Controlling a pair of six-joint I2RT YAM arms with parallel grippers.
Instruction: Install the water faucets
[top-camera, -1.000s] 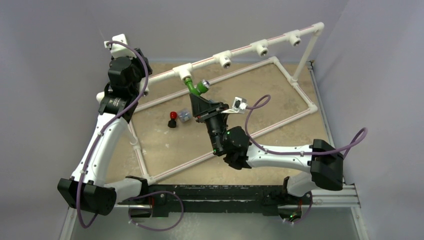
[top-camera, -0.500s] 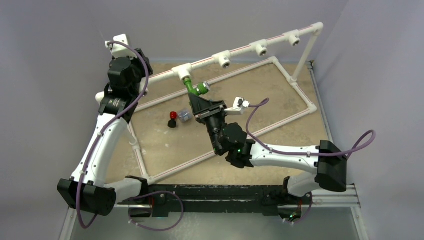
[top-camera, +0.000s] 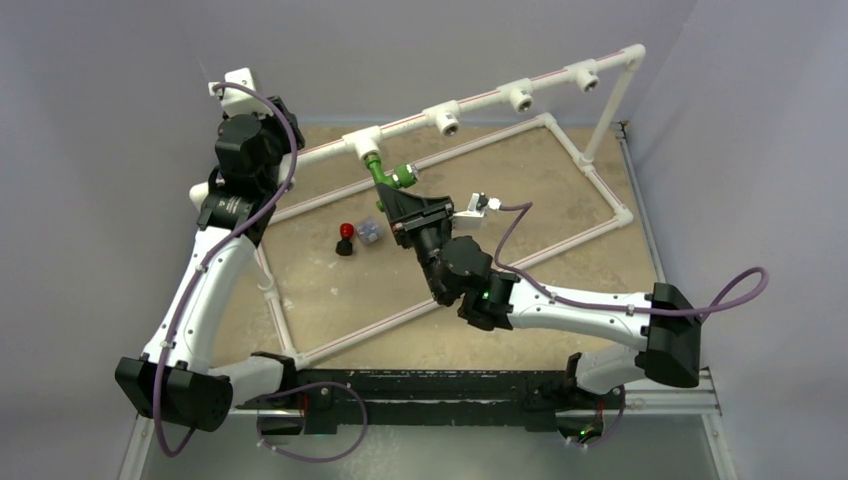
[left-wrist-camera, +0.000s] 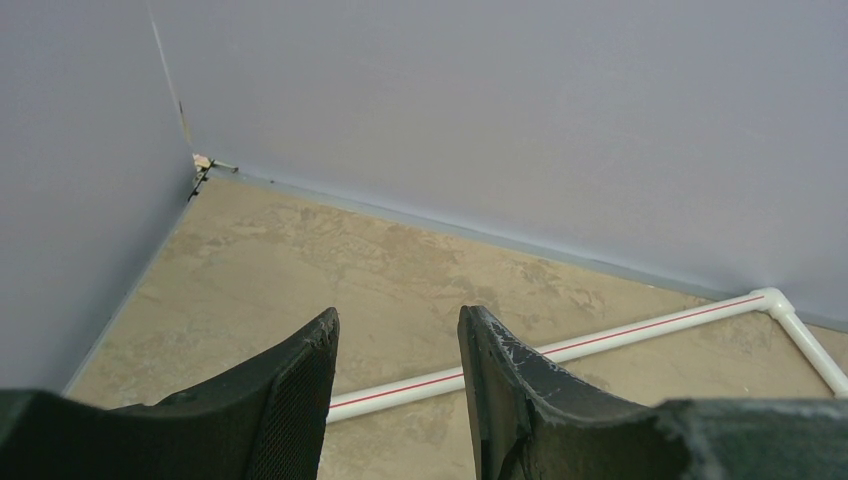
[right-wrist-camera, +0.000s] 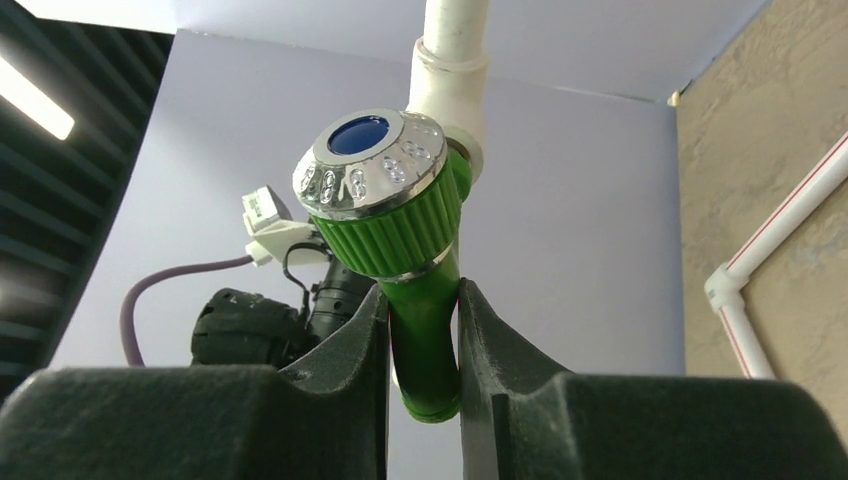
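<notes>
Three faucets counted. At 11 o'clock of the table (top-camera: 330, 290), set into the second from left of five white tee fittings (top-camera: 365, 143): green faucet (right-wrist-camera: 415, 235) — glossy plastic, ribbed knob, chrome cap with a blue disc, smooth tubular body below. Clamped on that body by the right gripper (right-wrist-camera: 422, 300), matte black fingers narrow and pressed to both sides. At 9 o'clock, lying just beside each other on the mottled tan surface: black faucet (top-camera: 345, 240) with a round red knob, and pale faucet (top-camera: 369, 232) with a blue part. Up at 10 o'clock, left gripper (left-wrist-camera: 397, 330) — textured fingers parted, nothing between them, a thin white red-striped pipe (left-wrist-camera: 560, 350) beyond.
</notes>
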